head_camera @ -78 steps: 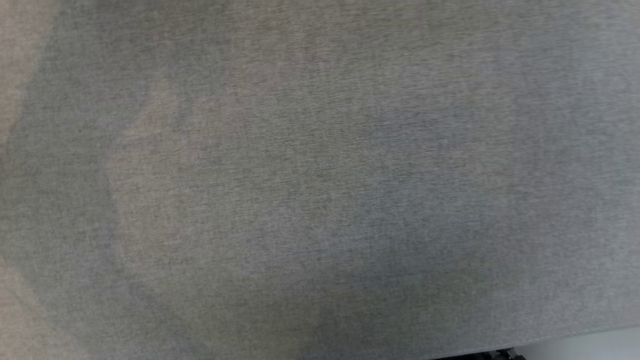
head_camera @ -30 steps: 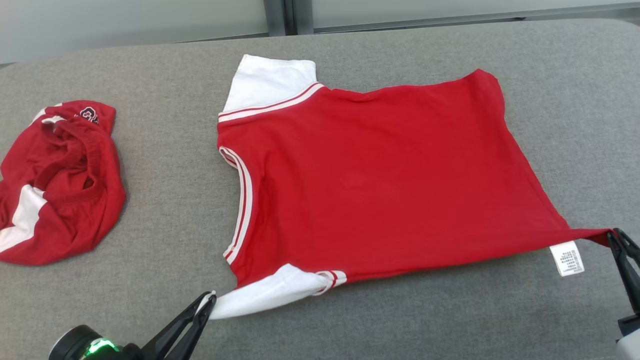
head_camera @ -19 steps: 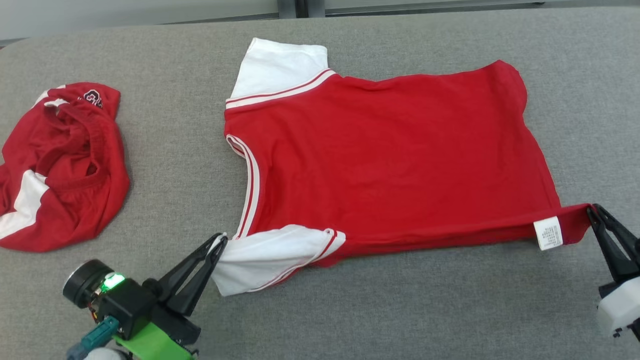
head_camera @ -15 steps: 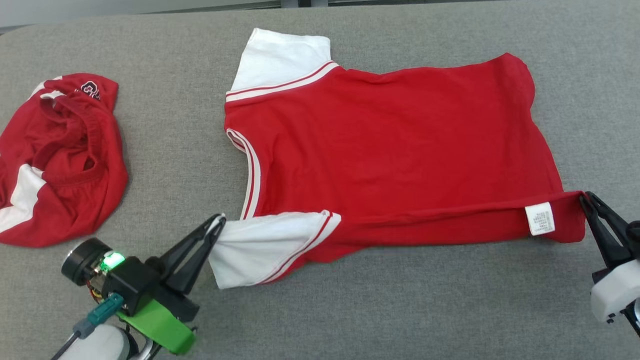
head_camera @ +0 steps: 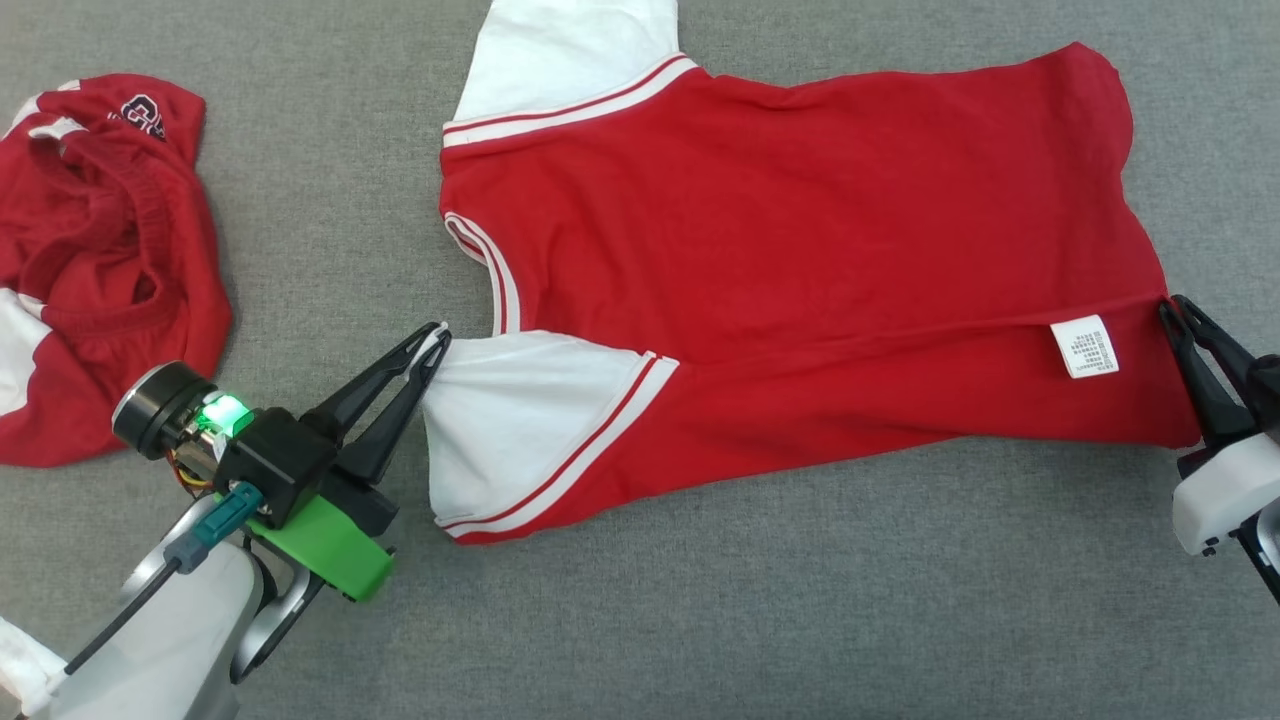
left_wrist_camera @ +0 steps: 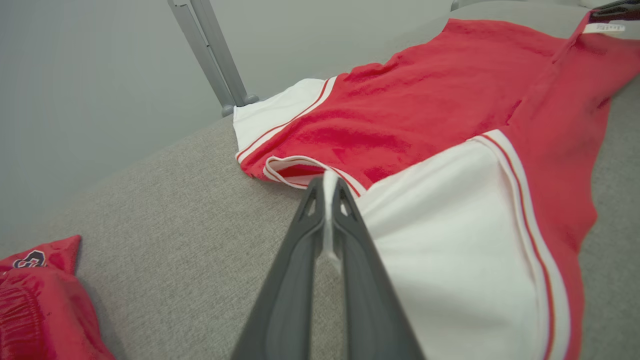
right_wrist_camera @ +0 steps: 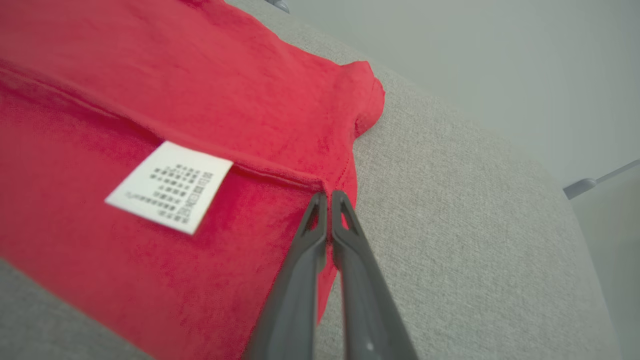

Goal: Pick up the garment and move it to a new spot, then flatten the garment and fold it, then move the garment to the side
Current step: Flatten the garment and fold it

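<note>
My left gripper (head_camera: 435, 340) is clamped on the white sleeve (head_camera: 510, 400) of the shirt (head_camera: 800, 220). My right gripper (head_camera: 1170, 310) pinches its red hem corner, beside the label (head_camera: 1085, 347). Shirt's spread on the grey counter (head_camera: 800, 620), another red garment (head_camera: 100, 250) well left. Left wrist view catches a post (left_wrist_camera: 215, 60) behind.

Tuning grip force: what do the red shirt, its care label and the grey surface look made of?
Red shirt: soft matte knit, likely cotton jersey; it drapes, creases, looks faintly fuzzy close up.
Care label: thin, stiffer tape, probably synthetic; flat, crisp-edged, printed.
Grey surface: matte heathered woven fabric, seemingly padded; rounded edge.
</note>
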Motion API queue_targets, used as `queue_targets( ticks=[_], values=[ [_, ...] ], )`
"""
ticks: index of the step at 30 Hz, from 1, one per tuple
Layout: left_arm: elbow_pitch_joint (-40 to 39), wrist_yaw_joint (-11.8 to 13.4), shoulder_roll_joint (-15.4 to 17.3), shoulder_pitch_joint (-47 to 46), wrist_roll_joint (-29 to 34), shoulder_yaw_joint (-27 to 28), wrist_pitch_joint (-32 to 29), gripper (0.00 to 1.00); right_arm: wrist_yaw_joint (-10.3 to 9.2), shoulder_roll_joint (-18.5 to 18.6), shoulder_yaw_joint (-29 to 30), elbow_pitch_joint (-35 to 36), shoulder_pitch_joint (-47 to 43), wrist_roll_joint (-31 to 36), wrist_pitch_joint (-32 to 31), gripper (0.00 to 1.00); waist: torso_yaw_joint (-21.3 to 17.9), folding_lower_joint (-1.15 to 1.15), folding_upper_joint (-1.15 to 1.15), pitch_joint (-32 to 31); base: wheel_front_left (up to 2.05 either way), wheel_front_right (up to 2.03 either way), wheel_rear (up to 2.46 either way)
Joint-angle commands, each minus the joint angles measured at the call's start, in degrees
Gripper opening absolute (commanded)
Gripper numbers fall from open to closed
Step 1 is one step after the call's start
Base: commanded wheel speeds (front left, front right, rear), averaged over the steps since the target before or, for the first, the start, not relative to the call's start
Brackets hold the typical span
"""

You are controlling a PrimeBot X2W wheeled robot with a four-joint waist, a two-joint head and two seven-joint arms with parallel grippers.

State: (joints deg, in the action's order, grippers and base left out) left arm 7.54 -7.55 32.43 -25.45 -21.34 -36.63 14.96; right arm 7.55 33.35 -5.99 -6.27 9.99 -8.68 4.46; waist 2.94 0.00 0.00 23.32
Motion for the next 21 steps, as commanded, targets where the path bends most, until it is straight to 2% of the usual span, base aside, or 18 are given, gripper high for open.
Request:
queue_targets(
  ticks=[1, 4, 9, 11, 16, 21],
  values=[
    [0.5, 0.1, -0.4, -1.3, 0.2, 0.3, 0.2, 1.00, -0.12, -0.4, -0.1, -0.3, 1.4, 0.6, 1.0, 1.00, 0.2, 0.00, 0.00, 0.8, 0.00, 0.00, 0.00],
    [0.7, 0.6, -1.3, -1.8, 1.0, 1.5, 0.3, 1.00, -0.12, -1.2, 0.0, -0.7, 2.3, 0.9, 3.2, 1.00, 0.1, 0.00, 0.00, 1.1, 0.00, 0.00, 0.00],
    [-3.0, 5.5, -3.5, 3.7, 1.7, 7.5, 0.2, 1.00, -0.12, -3.6, 2.8, -0.3, 0.8, 0.6, 7.0, 1.00, -0.4, 0.00, 0.00, -0.2, 0.00, 0.00, 0.00],
    [-4.7, 6.2, -5.1, 7.4, -0.2, 9.5, 0.2, 1.00, -0.12, -4.7, 4.2, 0.0, -0.4, 0.6, 8.0, 1.00, -0.6, 0.00, 0.00, -0.9, 0.00, 0.00, 0.00],
    [-6.4, 4.4, -10.0, 19.3, -8.4, 13.0, 0.2, 1.00, -0.12, -8.0, 7.8, 0.3, -5.0, 1.6, 9.6, 1.00, -0.9, 0.00, 0.00, -3.0, 0.00, 0.00, 0.00],
    [-4.4, 3.1, -12.1, 24.7, -10.2, 12.9, 0.2, 1.00, -0.12, -9.9, 9.1, -0.5, -7.5, 1.4, 10.3, 1.00, -0.9, 0.00, 0.00, -4.2, 0.00, 0.00, 0.00]
  ],
)
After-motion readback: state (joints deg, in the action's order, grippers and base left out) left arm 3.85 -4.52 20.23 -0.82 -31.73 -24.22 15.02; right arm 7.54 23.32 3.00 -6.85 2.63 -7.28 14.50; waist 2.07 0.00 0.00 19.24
